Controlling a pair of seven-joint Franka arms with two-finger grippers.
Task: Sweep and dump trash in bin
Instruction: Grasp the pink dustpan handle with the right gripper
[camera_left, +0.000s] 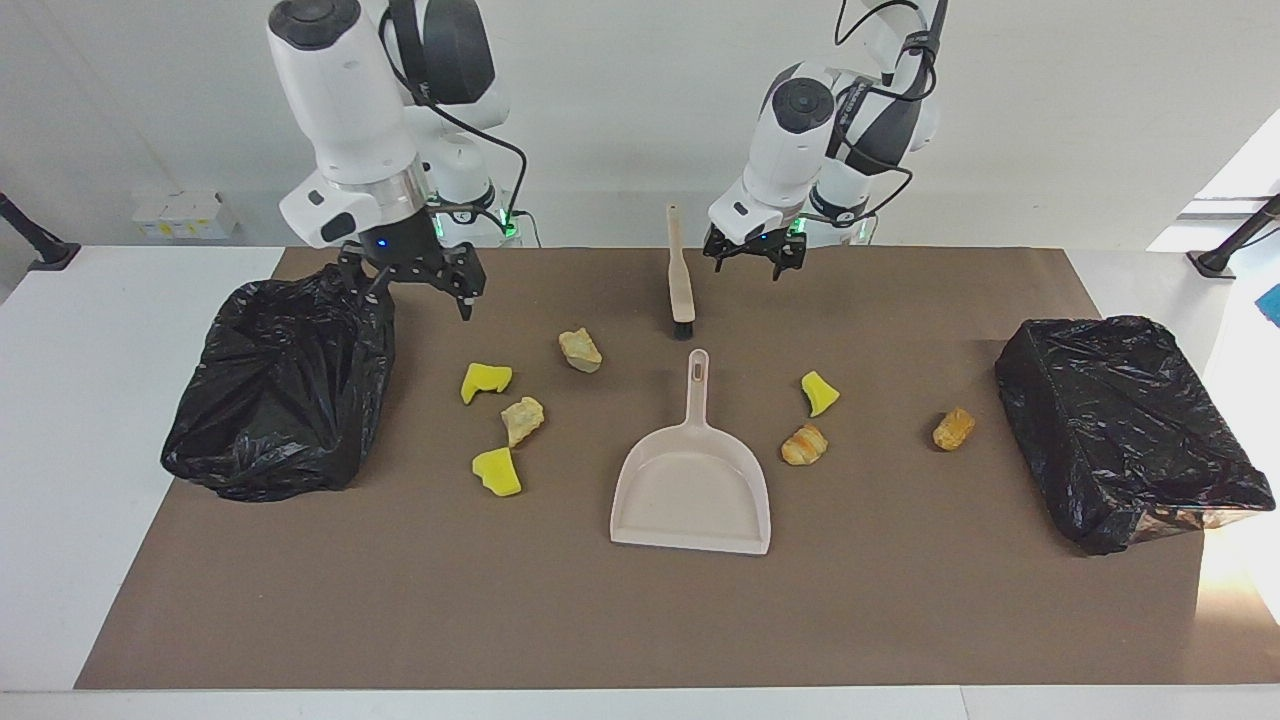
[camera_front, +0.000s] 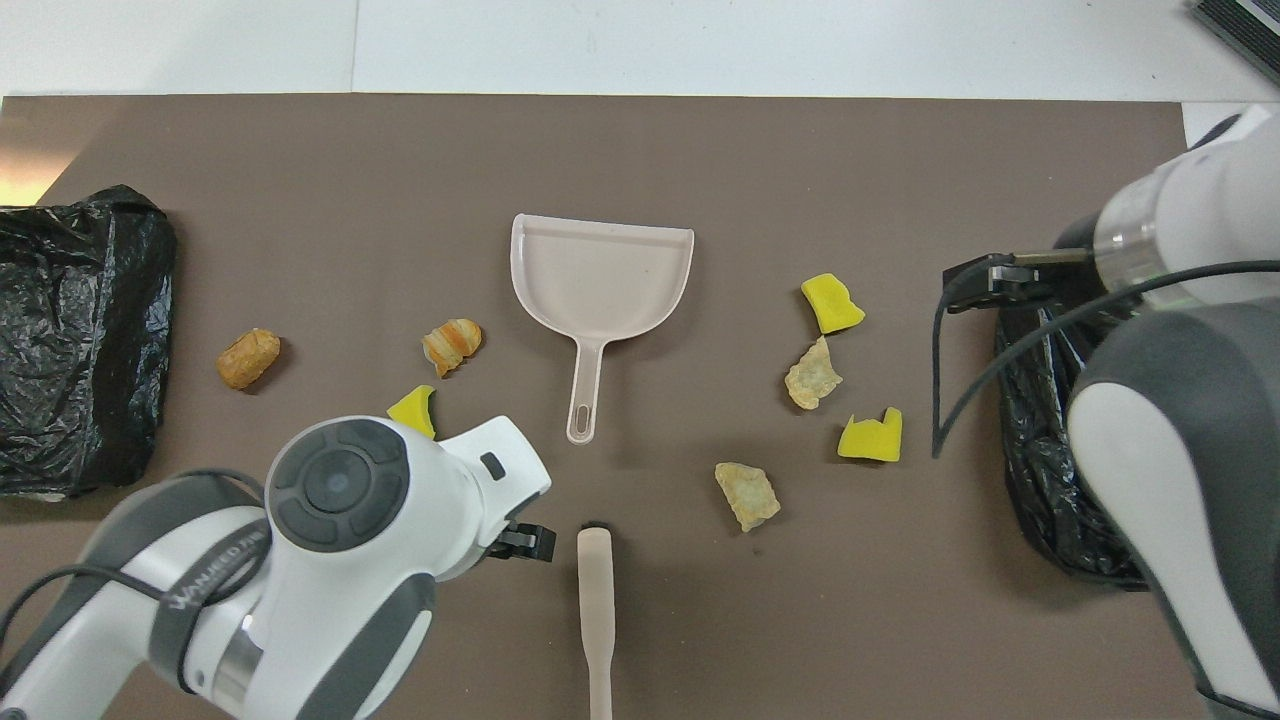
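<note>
Brown mat (camera_left: 640, 620) over a white table (camera_left: 60, 450), scattered with trash. Toward the right arm's end: yellow sponge chunk (camera_left: 486, 380), tan lump (camera_left: 523, 419) just beside it, second yellow chunk (camera_left: 497, 471) farther from the robots, beige lump (camera_left: 580, 350) nearest the robots. Toward the left arm's end: small yellow chunk (camera_left: 819, 393), croissant-like piece (camera_left: 804, 445) beside it, orange-brown piece (camera_left: 953, 429) close to a black-bagged bin (camera_left: 1120, 430). Second black-bagged bin (camera_left: 280, 390) at the right arm's end.

Between the two groups – beige dustpan (camera_left: 692, 490), flat on the mat, handle pointing toward the robots. Brush (camera_left: 680, 275) nearer the robots, in line with that handle, bristles toward the dustpan, untouched.

Left gripper (camera_left: 755, 255) up in the air just beside the brush handle, fingers spread wide, holding nothing. Right gripper (camera_left: 415, 285) over the mat at the edge of the bin at its end – also spread wide, also holding nothing. All trash on the mat, none in the dustpan.
</note>
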